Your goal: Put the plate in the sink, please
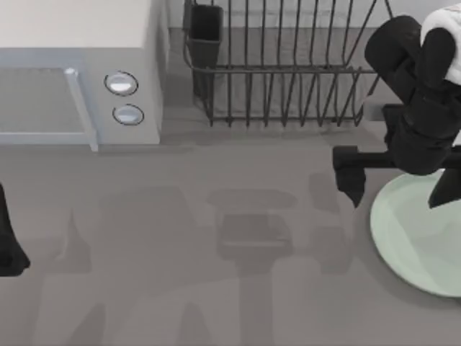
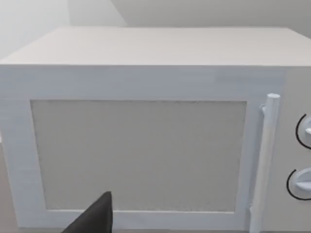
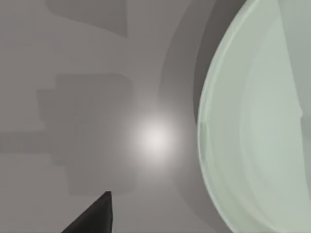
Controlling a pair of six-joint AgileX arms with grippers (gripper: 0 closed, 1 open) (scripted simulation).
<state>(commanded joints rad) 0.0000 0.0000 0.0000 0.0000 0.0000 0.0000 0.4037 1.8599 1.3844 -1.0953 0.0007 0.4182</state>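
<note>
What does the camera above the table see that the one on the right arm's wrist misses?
From above: the microwave, the dark dish rack, the right gripper spread open over the plate's rim, and the left arm parked at the table's left edge. From the right wrist: a close look at the plate's raised rim and one dark fingertip. Both show the mint-green plate lying flat on the grey table.

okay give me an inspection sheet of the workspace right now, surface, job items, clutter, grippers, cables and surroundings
Surface: grey table, arm shadows across it.
Job's things: plate flat on the table at the right edge.
Clutter: microwave at back left, door shut; dark wire dish rack at back centre.
Grippers: right gripper above the plate's left rim, fingers spread; left gripper parked at the left edge.
Cables: nothing seen.
Surroundings: pale wall behind the microwave.
</note>
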